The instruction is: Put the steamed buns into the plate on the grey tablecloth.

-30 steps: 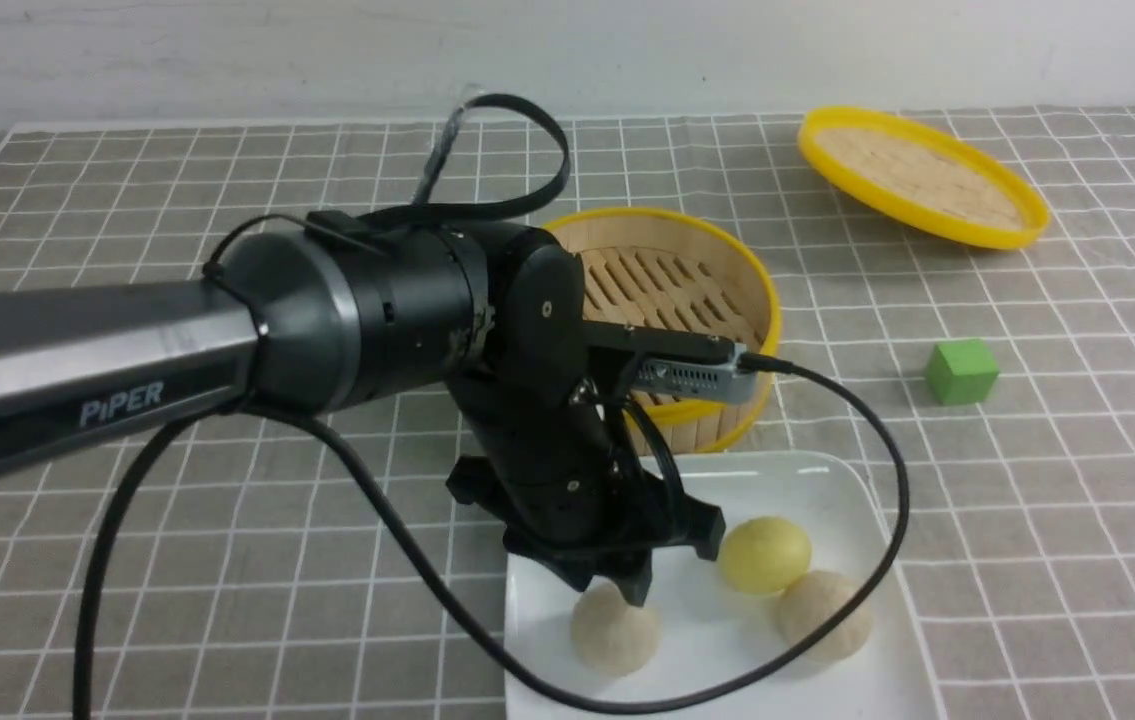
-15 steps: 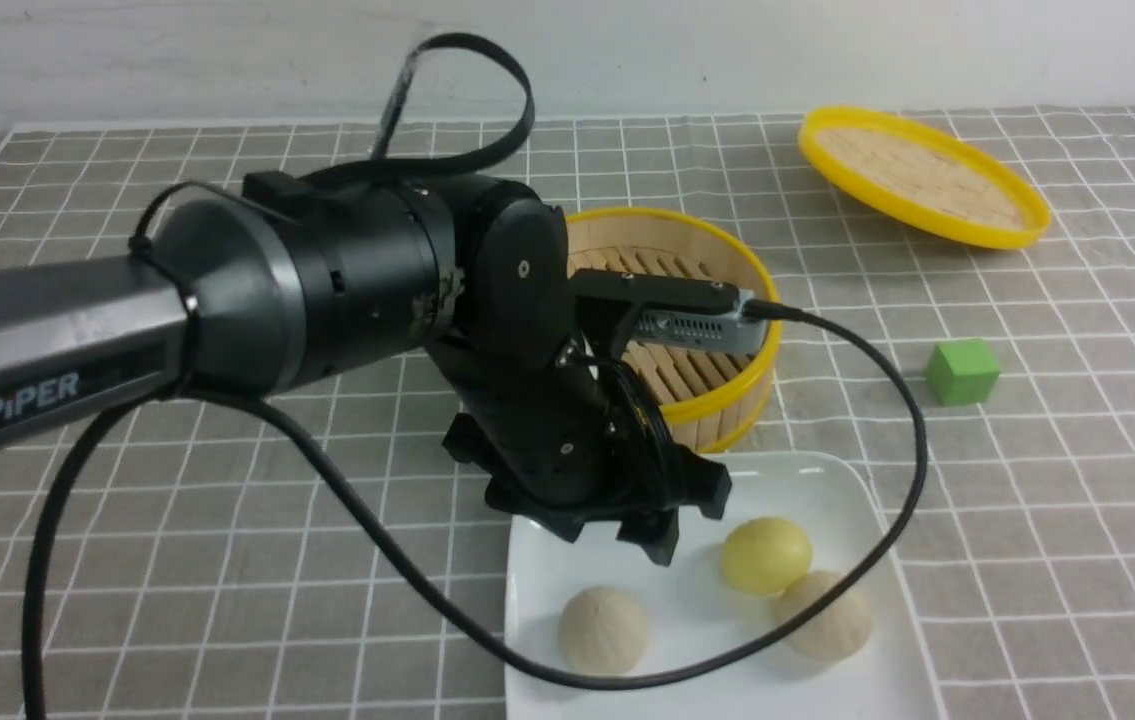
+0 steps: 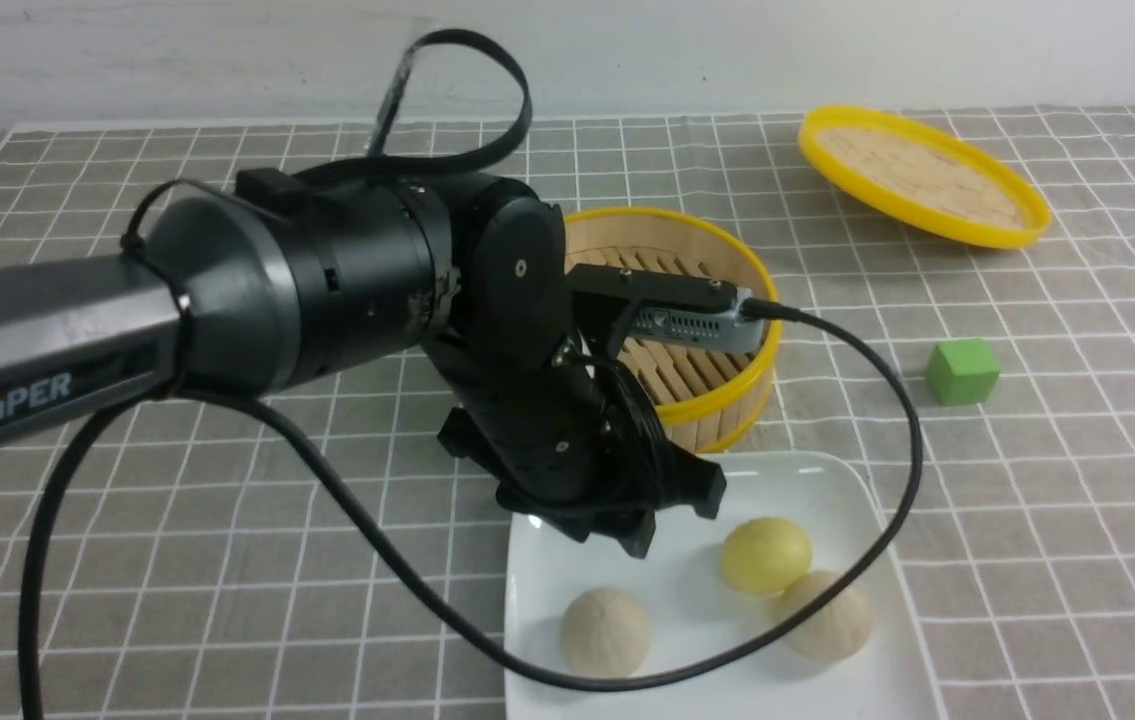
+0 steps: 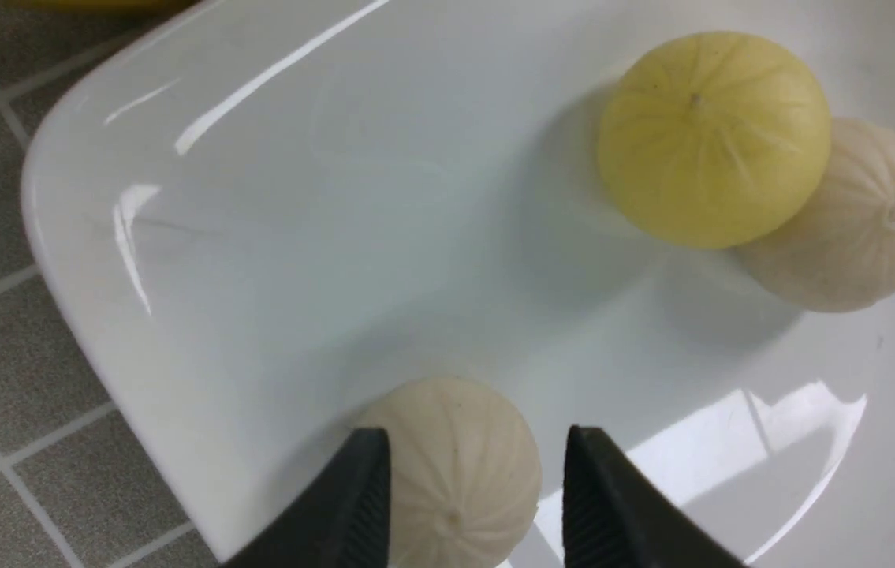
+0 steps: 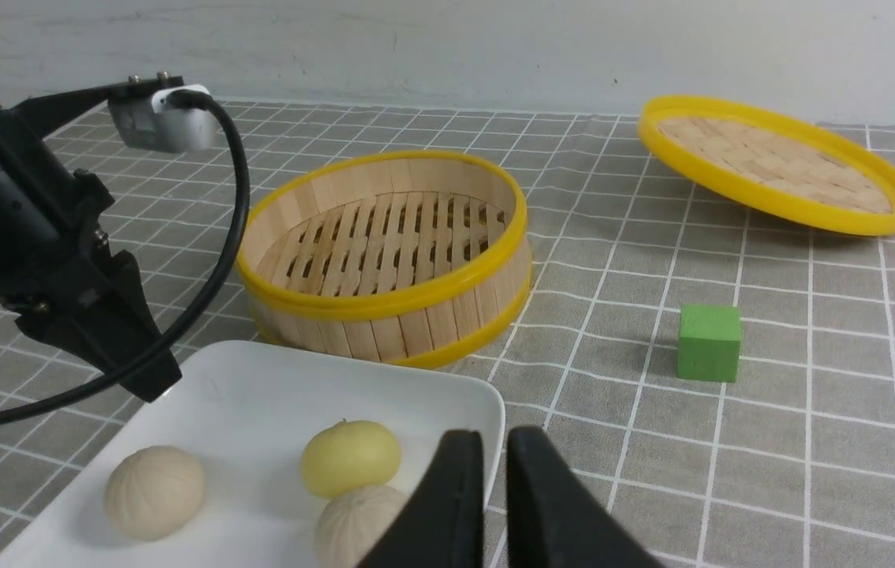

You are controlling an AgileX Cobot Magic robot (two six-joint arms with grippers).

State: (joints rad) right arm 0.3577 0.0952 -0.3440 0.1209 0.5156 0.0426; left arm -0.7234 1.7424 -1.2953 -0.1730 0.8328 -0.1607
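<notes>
Three steamed buns lie in the white square plate (image 3: 797, 470) on the grey tablecloth (image 3: 227, 560): a beige bun (image 3: 605, 631) at front left, a yellow bun (image 3: 766, 555) and another beige bun (image 3: 824, 615) touching each other on the right. My left gripper (image 3: 672, 520) is open and empty, a little above the plate's back-left part. In the left wrist view its gripper (image 4: 479, 465) frames the front-left beige bun (image 4: 455, 442) lying below. My right gripper (image 5: 494, 473) is shut and empty, well up in front of the plate.
An empty yellow-rimmed bamboo steamer (image 3: 727, 400) stands right behind the plate. Its lid (image 3: 922, 180) lies at the back right. A green cube (image 3: 961, 371) sits right of the steamer. The left arm's cable (image 3: 887, 520) loops over the plate.
My left gripper has risen a little above the front-left beige bun. The bun stays on the plate.
</notes>
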